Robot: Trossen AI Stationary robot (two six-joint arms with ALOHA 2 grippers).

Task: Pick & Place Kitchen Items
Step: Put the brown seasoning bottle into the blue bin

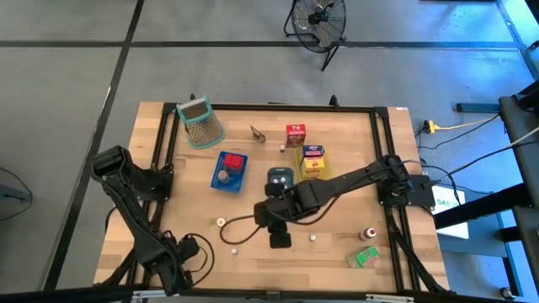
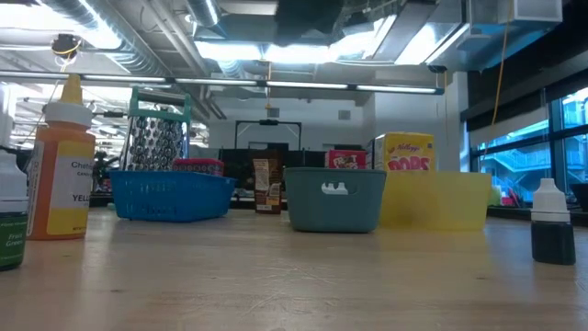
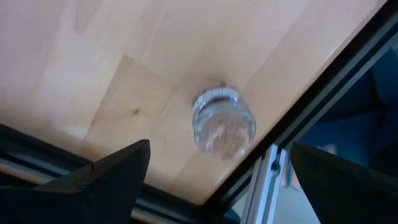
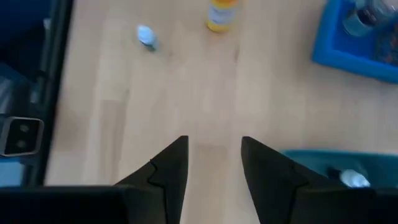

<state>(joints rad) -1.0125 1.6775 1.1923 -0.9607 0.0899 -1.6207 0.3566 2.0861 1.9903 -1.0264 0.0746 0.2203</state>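
Nearest, at far left of the low view: green-labelled bottle (image 2: 9, 225) beside orange-yellow squeeze bottle (image 2: 62, 165). Farther back: blue tray (image 2: 170, 198), grey-blue tray (image 2: 335, 198), yellow carton (image 2: 404, 152).

High view: right gripper (image 1: 279, 238) at lower centre over bare wood, near white round piece (image 1: 312, 237). Red-capped bottle (image 1: 368, 233) and green carton (image 1: 364, 257) at lower right. Left gripper (image 1: 192, 250) waiting at lower left.

Left wrist view: claw spread wide and empty, clear jar (image 3: 222, 121) beyond it.

Right wrist view: claw half parted, holding nothing.

Likely to go wrong: clipping a round piece with such narrow jaws and sending it rolling away.
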